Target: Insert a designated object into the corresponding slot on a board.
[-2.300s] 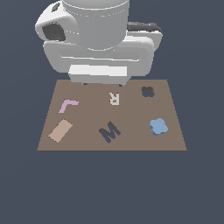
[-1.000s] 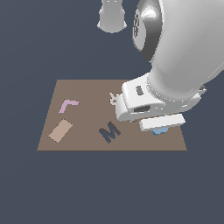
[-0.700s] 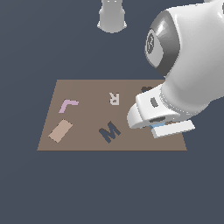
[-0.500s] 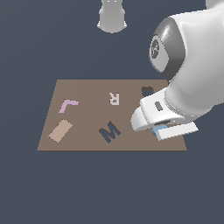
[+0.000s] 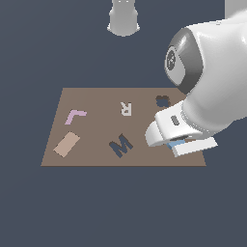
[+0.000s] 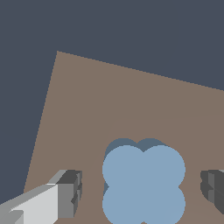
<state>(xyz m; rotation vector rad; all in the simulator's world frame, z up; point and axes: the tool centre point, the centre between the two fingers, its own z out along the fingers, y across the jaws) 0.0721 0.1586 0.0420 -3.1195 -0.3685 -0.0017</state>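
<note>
The light blue clover-shaped designated object lies flat on the brown board, near its corner at the exterior view's right front. In the exterior view only a blue sliver of the designated object shows under the hand. My gripper is open and straddles the piece. One of the fingers stands on each side, with a gap to the piece. The dark clover slot sits at the board's back right, empty, partly behind my arm.
On the board lie a dark M, a pale R, a pink L shape and a tan rectangle. The robot base stands behind the board. My arm's bulk covers the board's right side.
My arm swung from the board's back edge to the exterior view's right and came down over the blue piece. The piece and the other shapes have not moved.
</note>
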